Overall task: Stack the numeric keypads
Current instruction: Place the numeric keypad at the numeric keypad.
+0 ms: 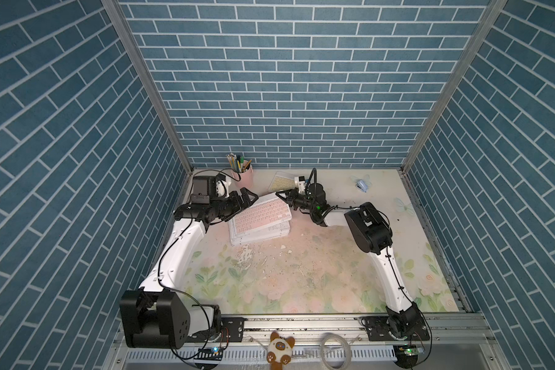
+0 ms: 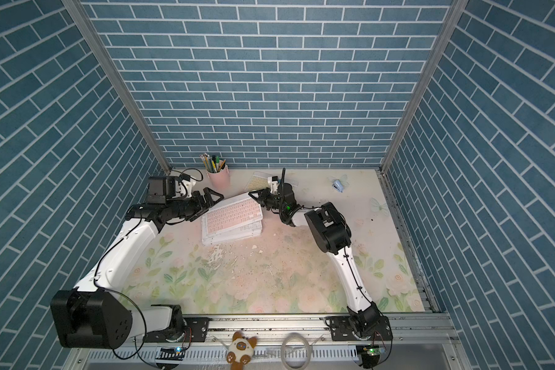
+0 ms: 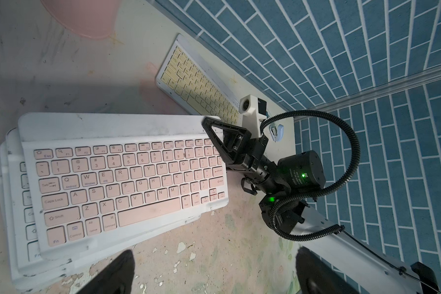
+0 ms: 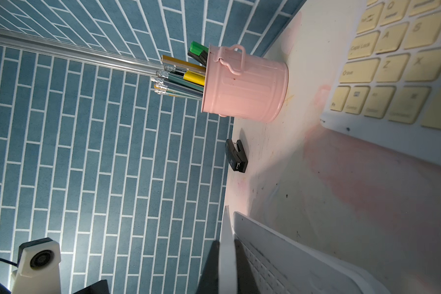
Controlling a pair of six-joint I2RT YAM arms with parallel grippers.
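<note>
The right gripper (image 1: pixel 280 194) is closed tight on the far right corner of the pink keyboard (image 1: pixel 261 214). In the right wrist view its two dark fingers (image 4: pixel 211 267) sit on either side of the keyboard's thin white edge, pinching it between them.

The pink keyboard lies on top of the stack of white keyboards (image 1: pixel 263 235), turned a little askew to them. The stack sits left of centre in the far half of the table (image 1: pixel 302 282).

The left gripper (image 1: pixel 250 198) hovers at the far left end of the pink keyboard. Its jaws are spread wide and hold nothing; its fingertips (image 3: pixel 117 275) are well apart in the left wrist view.

The yellow keyboard (image 1: pixel 281 182) lies alone flat by the far wall, just behind the right gripper.
</note>
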